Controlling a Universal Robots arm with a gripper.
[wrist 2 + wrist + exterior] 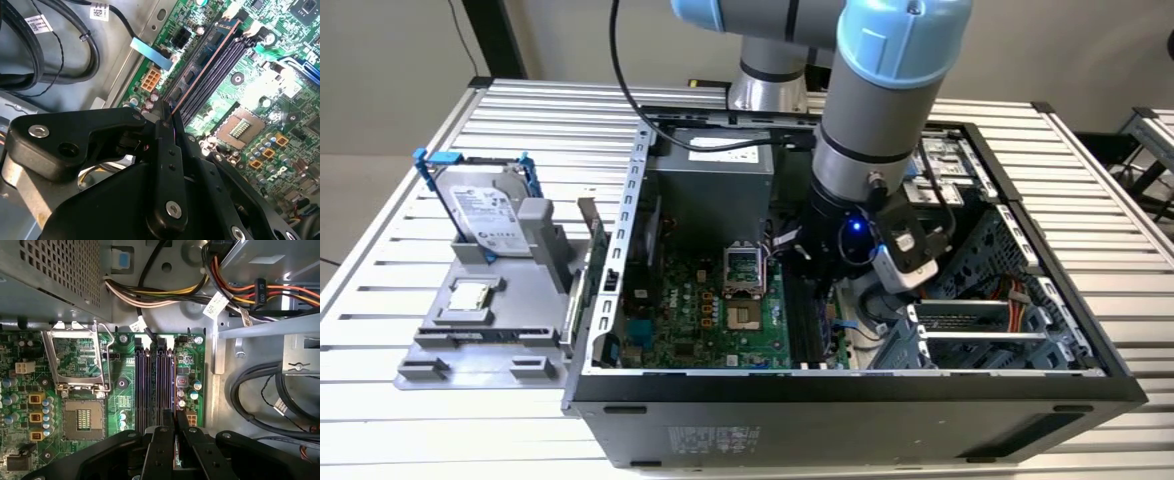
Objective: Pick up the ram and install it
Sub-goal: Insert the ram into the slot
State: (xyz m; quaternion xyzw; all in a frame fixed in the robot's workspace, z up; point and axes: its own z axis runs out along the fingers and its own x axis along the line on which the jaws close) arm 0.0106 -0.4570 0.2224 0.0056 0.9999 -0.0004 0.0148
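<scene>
Ribbed alu table (400,420) w/ open black PC case (854,400), green mobo (125,390), gripper (167,117) clenched on thin blue ram (200,62) stick, seated edge-on in outermost black slot, tight gap beside neighbouring slots (225,60), cables (260,385) nearby

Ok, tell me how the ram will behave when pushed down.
The ram looks thin and flat, so it is probably light and fairly stiff. The gripper seems to pinch it near the middle, so it may stay fairly level. Its exposed chips suggest fragility.
</scene>
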